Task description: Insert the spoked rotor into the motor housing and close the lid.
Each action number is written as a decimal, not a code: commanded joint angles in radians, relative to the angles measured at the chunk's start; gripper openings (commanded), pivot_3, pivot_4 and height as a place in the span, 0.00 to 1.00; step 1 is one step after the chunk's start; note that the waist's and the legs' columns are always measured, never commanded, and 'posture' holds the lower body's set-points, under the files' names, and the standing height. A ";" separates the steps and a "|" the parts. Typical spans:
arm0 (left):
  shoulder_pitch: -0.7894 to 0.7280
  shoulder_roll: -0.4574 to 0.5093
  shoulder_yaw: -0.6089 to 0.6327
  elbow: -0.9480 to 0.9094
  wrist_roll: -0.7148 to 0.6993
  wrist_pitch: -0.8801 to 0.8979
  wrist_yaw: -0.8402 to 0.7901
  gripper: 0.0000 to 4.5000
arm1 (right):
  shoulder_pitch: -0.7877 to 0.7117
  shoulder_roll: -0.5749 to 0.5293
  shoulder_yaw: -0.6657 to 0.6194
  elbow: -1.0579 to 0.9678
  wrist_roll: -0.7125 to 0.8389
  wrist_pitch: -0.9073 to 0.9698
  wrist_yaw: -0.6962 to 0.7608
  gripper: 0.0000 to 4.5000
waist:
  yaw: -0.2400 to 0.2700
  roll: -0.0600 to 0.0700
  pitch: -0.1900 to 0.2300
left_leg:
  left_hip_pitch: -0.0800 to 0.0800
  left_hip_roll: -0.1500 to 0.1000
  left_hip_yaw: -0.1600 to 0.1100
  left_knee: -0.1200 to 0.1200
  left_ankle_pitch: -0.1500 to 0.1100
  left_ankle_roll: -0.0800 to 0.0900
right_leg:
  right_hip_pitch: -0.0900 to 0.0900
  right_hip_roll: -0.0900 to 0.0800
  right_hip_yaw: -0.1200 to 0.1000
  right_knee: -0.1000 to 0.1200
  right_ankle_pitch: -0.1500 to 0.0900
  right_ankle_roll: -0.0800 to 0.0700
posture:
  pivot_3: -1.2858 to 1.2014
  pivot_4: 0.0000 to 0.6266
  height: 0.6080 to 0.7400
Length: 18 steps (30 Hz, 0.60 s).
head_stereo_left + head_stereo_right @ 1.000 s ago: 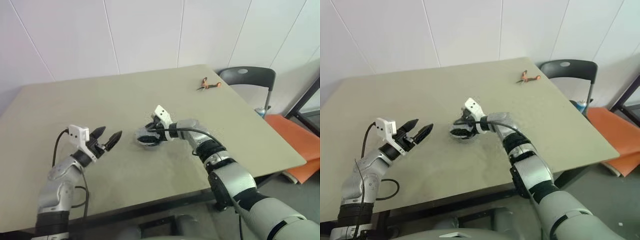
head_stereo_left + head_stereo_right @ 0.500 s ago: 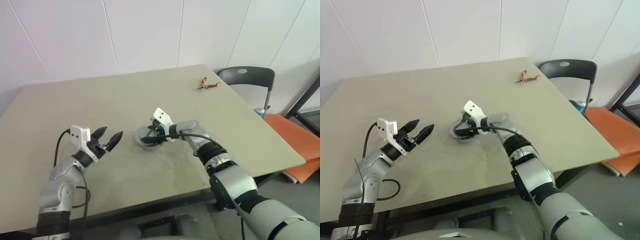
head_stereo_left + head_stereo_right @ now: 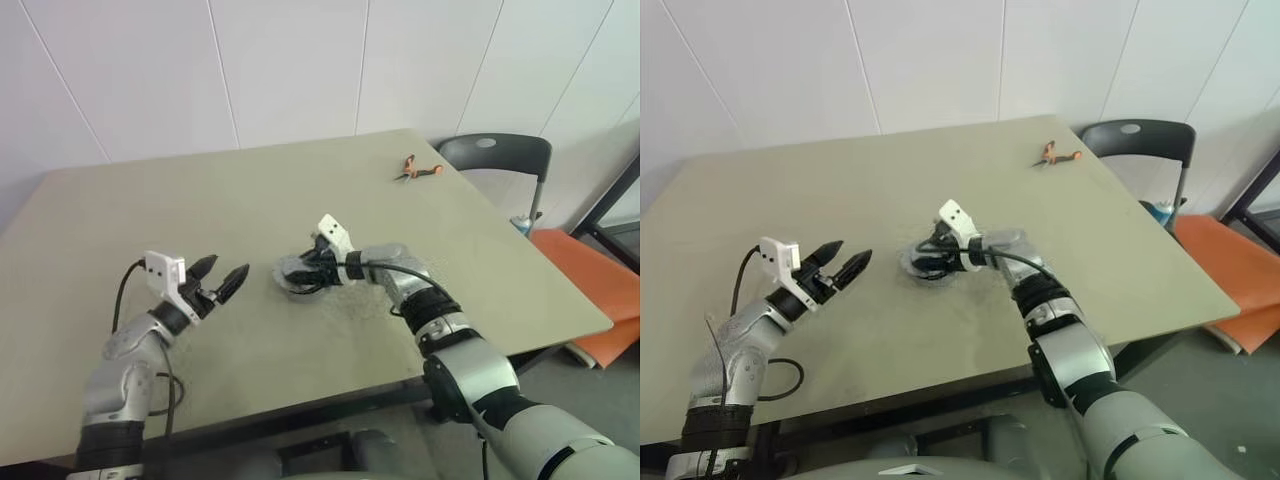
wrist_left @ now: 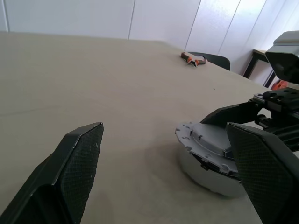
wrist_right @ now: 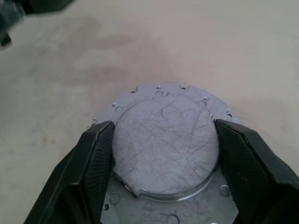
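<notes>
The lid [image 5: 163, 144], a grey metal disc with a notched edge and a raised round centre, lies slightly tilted on top of the pale round motor housing [image 4: 205, 175] in the middle of the table. My right gripper [image 3: 303, 272] reaches in from the right and is shut on the lid's raised centre, one finger on each side. My left gripper [image 3: 228, 266] hovers open a short way to the lid's left, pointing at it, with nothing between its fingers [image 4: 79, 158]. The spoked rotor is hidden, and so is the inside of the housing.
Orange-handled pliers [image 3: 418, 170] lie near the table's far right corner. A black chair [image 3: 495, 155] stands beyond that corner, with an orange object [image 3: 590, 280] on the floor at the right. The table's front edge [image 3: 330, 395] runs close below both arms.
The right gripper's fingers have closed in on the lid, and the lid now lies flatter on the housing. The left arm has stayed where it was.
</notes>
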 commanded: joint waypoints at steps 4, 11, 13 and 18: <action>0.002 -0.023 -0.028 -0.017 0.014 -0.017 -0.009 1.00 | 0.021 0.009 0.042 -0.005 -0.025 -0.028 0.018 0.67 | -0.001 0.000 0.000 | 0.001 0.000 0.000 0.000 0.000 0.000 | 0.000 0.000 0.000 0.001 0.000 0.000 | 0.52 0.00 1.00; -0.001 -0.021 -0.029 -0.004 0.016 -0.015 -0.022 1.00 | 0.012 -0.025 -0.001 -0.070 0.052 0.016 0.112 0.67 | 0.001 0.000 0.000 | 0.001 0.000 0.000 0.000 0.000 0.000 | 0.001 0.001 0.000 0.000 0.000 0.000 | 0.52 0.00 1.00; -0.002 -0.020 -0.028 -0.003 0.016 -0.015 -0.024 1.00 | -0.012 -0.036 -0.035 -0.092 0.087 0.036 0.125 0.67 | 0.000 0.000 0.000 | 0.000 0.000 0.000 0.000 0.000 0.000 | 0.001 0.001 0.000 0.000 0.000 0.000 | 0.52 0.00 1.00; -0.006 -0.012 -0.021 -0.001 0.010 -0.015 -0.033 1.00 | -0.022 -0.090 0.013 -0.144 0.043 -0.011 0.160 0.67 | 0.000 0.000 0.000 | 0.001 0.000 0.000 0.000 0.000 0.000 | 0.000 0.001 0.000 0.000 0.000 0.000 | 0.52 0.00 1.00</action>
